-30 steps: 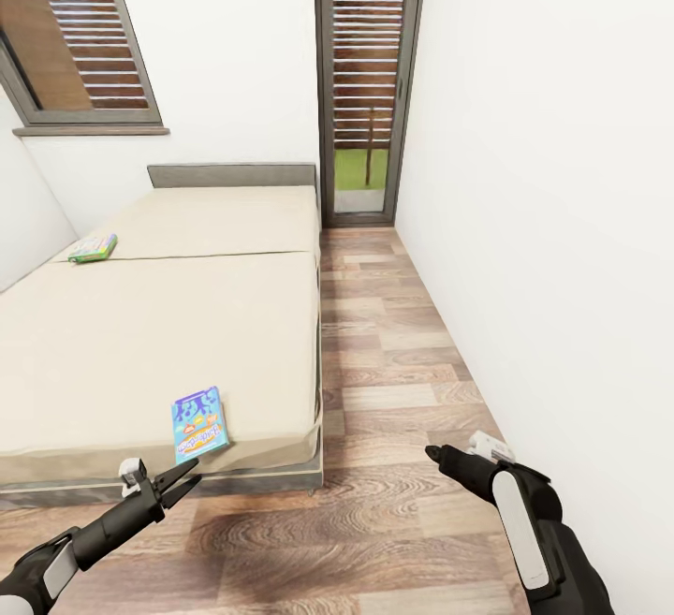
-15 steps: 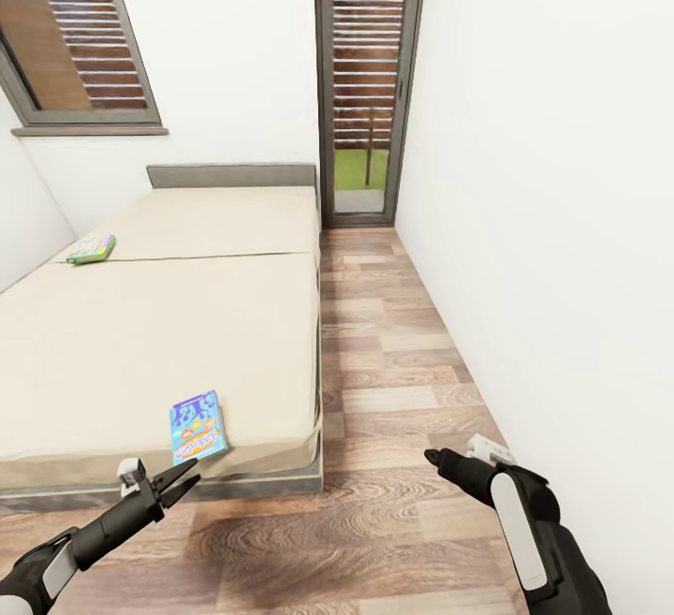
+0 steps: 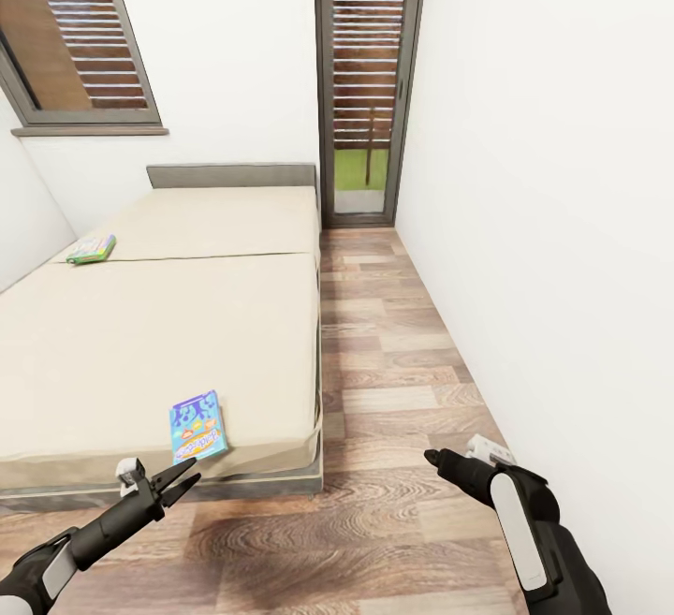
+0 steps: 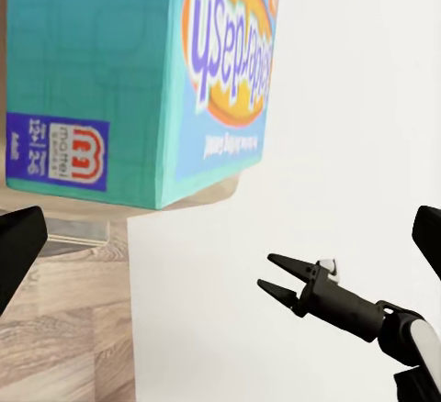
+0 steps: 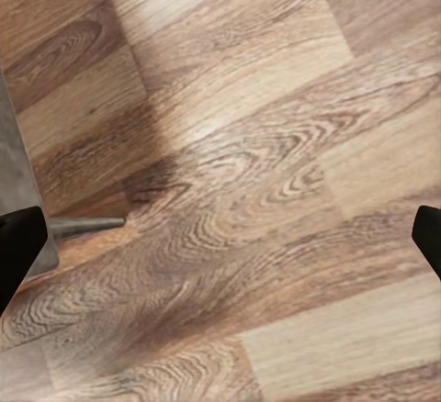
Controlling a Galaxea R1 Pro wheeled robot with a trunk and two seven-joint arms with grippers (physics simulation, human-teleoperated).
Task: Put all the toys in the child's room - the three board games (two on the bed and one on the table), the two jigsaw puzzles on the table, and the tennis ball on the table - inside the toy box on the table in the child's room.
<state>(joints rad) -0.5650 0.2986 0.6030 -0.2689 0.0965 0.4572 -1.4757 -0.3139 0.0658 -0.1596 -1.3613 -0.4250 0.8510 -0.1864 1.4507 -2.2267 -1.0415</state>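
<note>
Bedroom scene, and the robot faces a low bed [image 3: 159,334] with a beige mattress and grey headboard, pushed against the left wall. Blue board game [image 3: 197,426] lies flat near the foot edge of the mattress, close to the corner. Second board game [image 3: 92,249], green and yellow, sits far up by the left wall, well apart from the first. Left end effector [image 3: 185,477] hovers just off the foot of the bed, fingers wide open, nothing between them, the blue box just beyond its tips. In the left wrist view that box [image 4: 138,81] looms close, printed face and teal edge showing. Right end effector [image 3: 431,456] hangs over the wooden floor [image 3: 393,353] near the right wall [image 3: 552,222], empty; how wide it stands I cannot tell. Glass door [image 3: 365,81] closes off the aisle's far end, a window [image 3: 80,35] above the headboard.
</note>
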